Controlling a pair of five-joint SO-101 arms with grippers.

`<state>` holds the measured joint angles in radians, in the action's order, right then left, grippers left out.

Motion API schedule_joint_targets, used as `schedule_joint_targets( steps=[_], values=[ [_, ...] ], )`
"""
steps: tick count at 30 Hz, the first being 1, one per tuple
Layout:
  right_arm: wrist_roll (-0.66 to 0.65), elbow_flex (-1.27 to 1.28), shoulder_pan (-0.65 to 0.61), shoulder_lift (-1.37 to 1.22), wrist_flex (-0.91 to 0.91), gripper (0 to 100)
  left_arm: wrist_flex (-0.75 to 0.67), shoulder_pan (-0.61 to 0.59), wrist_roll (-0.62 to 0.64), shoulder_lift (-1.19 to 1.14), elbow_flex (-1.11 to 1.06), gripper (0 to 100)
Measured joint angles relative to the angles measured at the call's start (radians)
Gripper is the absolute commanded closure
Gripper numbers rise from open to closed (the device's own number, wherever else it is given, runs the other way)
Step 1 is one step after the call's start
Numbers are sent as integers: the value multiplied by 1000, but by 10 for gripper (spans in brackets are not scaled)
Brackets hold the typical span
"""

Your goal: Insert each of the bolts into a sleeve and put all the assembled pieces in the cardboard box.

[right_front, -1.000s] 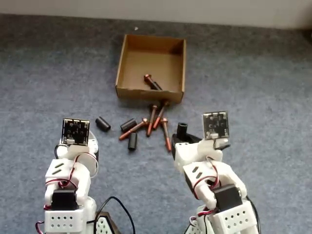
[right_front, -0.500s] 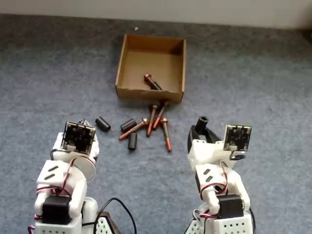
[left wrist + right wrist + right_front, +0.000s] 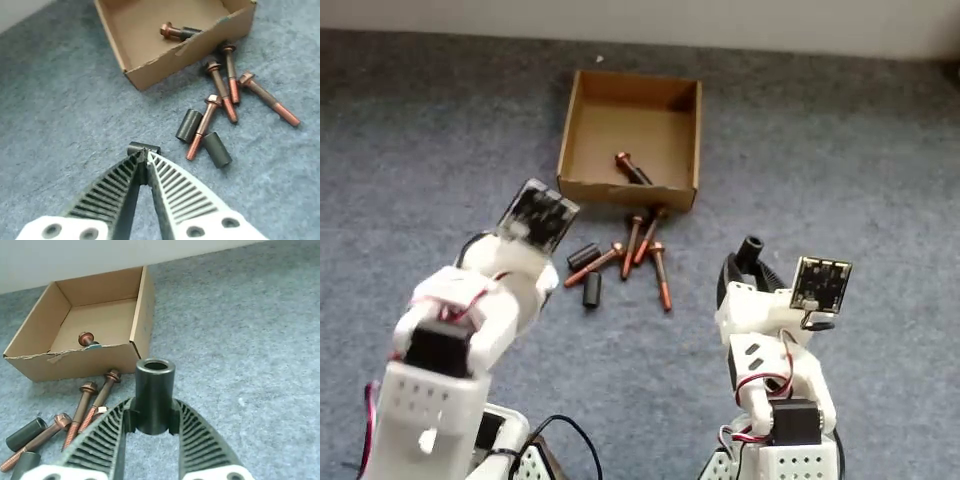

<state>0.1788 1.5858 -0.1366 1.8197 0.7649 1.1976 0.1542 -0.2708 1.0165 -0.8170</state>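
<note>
On the grey carpet [image 3: 840, 150], the right gripper [image 3: 151, 415] clamps a sleeve [image 3: 155, 385] upright, bore up, with the loose bolts [image 3: 661, 277] at its 9 o'clock, lying roughly 12-to-6, between it and the left gripper [image 3: 145, 159], which is pinched closed and empty.

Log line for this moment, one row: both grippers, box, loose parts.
left gripper: shut, tips well above the carpet | right gripper: shut on upright sleeve | cardboard box: one assembled piece | carpet: four loose bolts

Five bolts [image 3: 661, 275], five sleeves [image 3: 591, 289], one cardboard box [image 3: 570, 125].
Four bolts and three sleeves lie loose on the carpet [image 3: 840, 150]; one bolt with its sleeve lies in the box; one sleeve [image 3: 155, 390] is held off the carpet.
</note>
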Motion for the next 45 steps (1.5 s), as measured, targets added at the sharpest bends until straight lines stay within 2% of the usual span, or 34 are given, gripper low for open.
schedule_joint_targets(
  steps=[5, 13, 22, 27, 34, 45],
  values=[
    [0, 2, 0, 0, -3, 995, 32, 72, 0, -354, 189, 889],
    [0, 2, 0, 0, -3, 995, 32, 135, 0, -793, 434, 888],
    [0, 2, 0, 0, -3, 995, 32, 143, 0, -1151, 632, 889],
    [0, 2, 0, 0, -3, 995, 32, 152, 0, -1260, 683, 888],
    [0, 2, 0, 0, -3, 995, 32, 199, -38, -1287, 695, 888],
    [0, 2, 0, 0, -3, 995, 21, 155, -44, -1381, 723, 888]
  ],
)
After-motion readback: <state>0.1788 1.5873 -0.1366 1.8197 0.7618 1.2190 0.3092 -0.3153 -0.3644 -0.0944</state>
